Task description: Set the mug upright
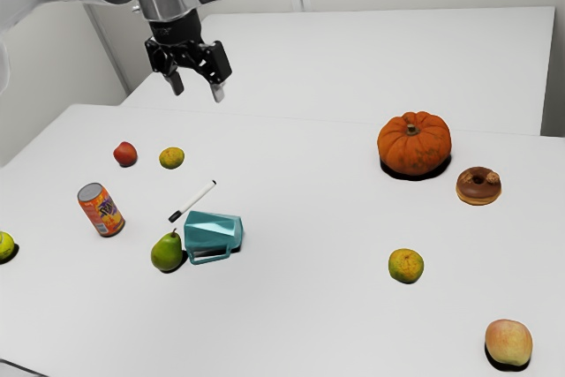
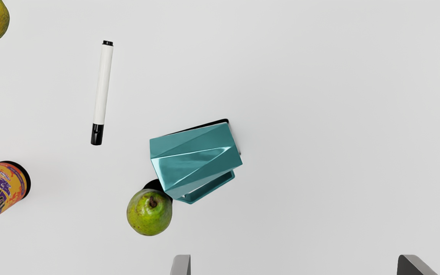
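Note:
The gripper [image 1: 197, 91] hangs high above the back of the table in the exterior view, its two fingers spread with nothing between them. In the wrist view the gripper [image 2: 294, 263] shows its fingertips wide apart. A teal faceted mug [image 1: 212, 231] lies on its side on the table, well below the hand and toward the exterior view's front. Its handle rests low on one side. In the wrist view the mug [image 2: 197, 156] has the handle on the side toward the fingertips, close to a green pear.
The green pear [image 1: 167, 252] stands right beside the mug. A marker [image 1: 192, 201] lies behind it, and a can [image 1: 101, 209] stands toward the exterior view's left. Small fruits [image 1: 171, 158] are farther back. A pumpkin [image 1: 414, 144] and donut [image 1: 478, 185] are at the exterior view's right.

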